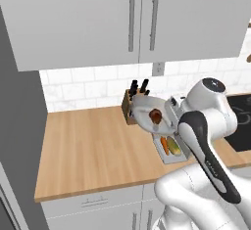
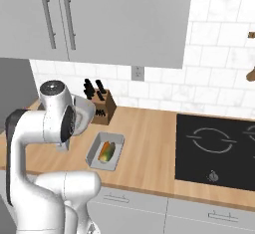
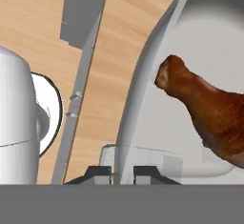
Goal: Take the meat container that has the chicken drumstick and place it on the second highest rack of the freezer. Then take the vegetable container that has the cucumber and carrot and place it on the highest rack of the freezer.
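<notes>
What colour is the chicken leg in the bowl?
The chicken drumstick is a glossy reddish-brown, paler at the narrow end. The hand view shows it best.

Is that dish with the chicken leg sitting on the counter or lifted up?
Lifted. The dish hangs tilted above the counter, its rim pinched in the shut gripper.

No text, label, brand or number can be read anywhere. The black glass cooktop set in the wooden counter carries only white markings: broken ring outlines for its burners and, at the edge nearest the cabinet fronts, one small round symbol too tiny to make out.
</notes>
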Motion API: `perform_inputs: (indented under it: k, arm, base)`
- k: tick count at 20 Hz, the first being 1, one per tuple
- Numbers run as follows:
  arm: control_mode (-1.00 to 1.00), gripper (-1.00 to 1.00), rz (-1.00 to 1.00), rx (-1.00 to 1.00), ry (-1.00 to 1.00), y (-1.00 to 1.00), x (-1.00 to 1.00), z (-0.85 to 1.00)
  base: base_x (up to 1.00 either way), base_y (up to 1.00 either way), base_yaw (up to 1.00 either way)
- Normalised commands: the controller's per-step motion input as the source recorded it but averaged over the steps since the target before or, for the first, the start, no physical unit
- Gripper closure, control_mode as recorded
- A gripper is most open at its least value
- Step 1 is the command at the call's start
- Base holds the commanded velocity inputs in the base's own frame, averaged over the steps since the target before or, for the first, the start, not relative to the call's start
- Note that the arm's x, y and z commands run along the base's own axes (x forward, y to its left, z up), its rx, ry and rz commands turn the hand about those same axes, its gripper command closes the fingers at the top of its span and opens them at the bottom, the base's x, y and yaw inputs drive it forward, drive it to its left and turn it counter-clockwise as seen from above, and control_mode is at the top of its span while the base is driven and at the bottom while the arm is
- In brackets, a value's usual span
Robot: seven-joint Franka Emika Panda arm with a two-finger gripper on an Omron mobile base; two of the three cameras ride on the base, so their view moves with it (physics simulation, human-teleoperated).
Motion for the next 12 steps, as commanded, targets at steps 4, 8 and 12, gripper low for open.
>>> perform_inputs:
  k: [4,8,12]
  arm:
    - [-1.00,1.00,0.11,-0.14,-0.06,-0.99,-0.66,0.12]
    - [-1.00,1.00,0.23,0.00,-0.41,-0.41,-0.99,0.00]
    - [-1.00,1.00,0.11,0.00,-0.38,0.03,-0.92,0.00]
  base:
    - [0.00,0.00,0.00]
    - [0.00,0.00,0.00]
    - [0.00,0.00,0.00]
